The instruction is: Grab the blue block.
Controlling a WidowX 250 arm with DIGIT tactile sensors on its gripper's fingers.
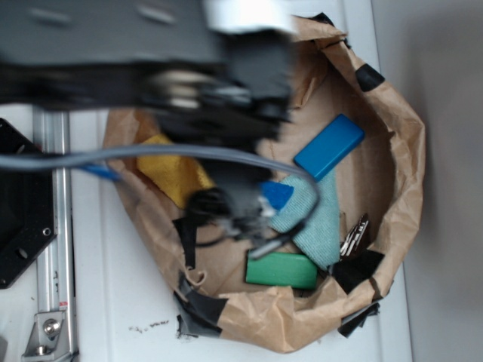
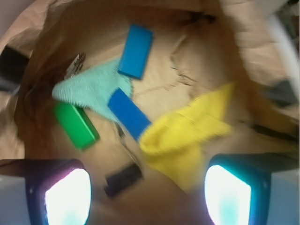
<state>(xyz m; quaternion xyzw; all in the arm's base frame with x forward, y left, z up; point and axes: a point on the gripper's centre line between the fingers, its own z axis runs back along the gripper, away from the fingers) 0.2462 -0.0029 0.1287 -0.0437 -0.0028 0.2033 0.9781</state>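
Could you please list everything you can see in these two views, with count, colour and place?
blue block: one, azure blue, far side of the bag, touching the teal cloth.
darker blue block: one, royal blue, bag centre, between teal and yellow cloths.
green block: one, green, near the bag's taped edge.
teal cloth: one, pale teal, between the blue and green blocks.
yellow cloth: one, yellow, crumpled beside the darker blue block.
small black object: one, black, on the bag floor.
metal item: one, silvery, by the teal cloth; blurred.
paper bag: one, brown, with black tape.
gripper: one, jaws open above the bag.
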